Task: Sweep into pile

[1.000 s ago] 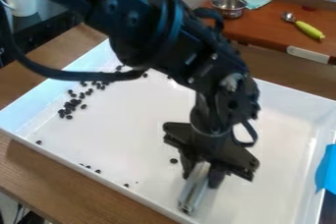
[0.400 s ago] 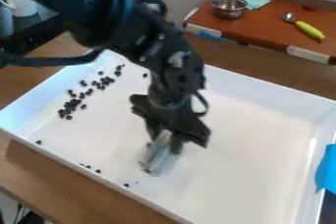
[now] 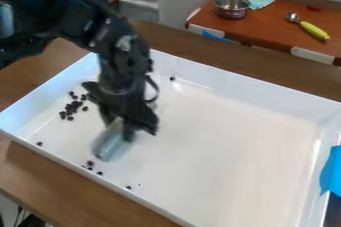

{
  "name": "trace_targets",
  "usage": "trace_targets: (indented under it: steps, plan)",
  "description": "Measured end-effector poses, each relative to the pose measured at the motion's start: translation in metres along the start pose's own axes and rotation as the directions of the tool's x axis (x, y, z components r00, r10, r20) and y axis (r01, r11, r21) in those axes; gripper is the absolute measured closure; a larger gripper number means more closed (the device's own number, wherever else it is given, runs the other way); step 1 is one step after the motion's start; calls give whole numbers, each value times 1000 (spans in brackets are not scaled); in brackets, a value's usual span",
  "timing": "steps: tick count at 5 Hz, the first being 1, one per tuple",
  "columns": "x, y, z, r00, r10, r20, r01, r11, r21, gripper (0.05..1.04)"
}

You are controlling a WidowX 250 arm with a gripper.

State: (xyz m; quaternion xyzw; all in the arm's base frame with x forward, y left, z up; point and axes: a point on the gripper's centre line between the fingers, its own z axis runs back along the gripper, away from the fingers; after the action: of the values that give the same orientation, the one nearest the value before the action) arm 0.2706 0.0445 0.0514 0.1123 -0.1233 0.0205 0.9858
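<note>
Dark pieces [image 3: 77, 103] in a white tray [image 3: 240, 146]

The densest group lies loosely clustered at the tray's left side, just left of my gripper [image 3: 118, 126]. A few others lie scattered along the near left edge; a single one sits by the far wall. My fingers are closed on a pale, shiny tool [image 3: 106, 145], which slants down between them; I cannot tell whether its lower end touches the tray. Beyond the tray, a metal pot [image 3: 232, 7] stands left of a green-handled scoop [image 3: 313, 30].
</note>
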Motion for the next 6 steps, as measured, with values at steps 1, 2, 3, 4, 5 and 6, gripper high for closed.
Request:
trace_targets:
  steps: [1, 2, 3, 4, 5, 6]
  plan:
    - [-5, 29, -6, 1000, -7, 11, 7, 1000, 20, 704]
    - [-2, 51, -10, 998, -8, 57, 5, 999, 51, 704]
    - [-11, 70, -13, 999, 10, 36, -11, 999, 46, 704]
    - [-28, 60, -4, 998, 39, -48, -40, 999, -26, 704]
    - [-40, 25, 17, 987, 61, -147, -86, 982, -171, 704]
    - [-24, -3, 35, 982, 93, -163, -129, 966, -224, 704]
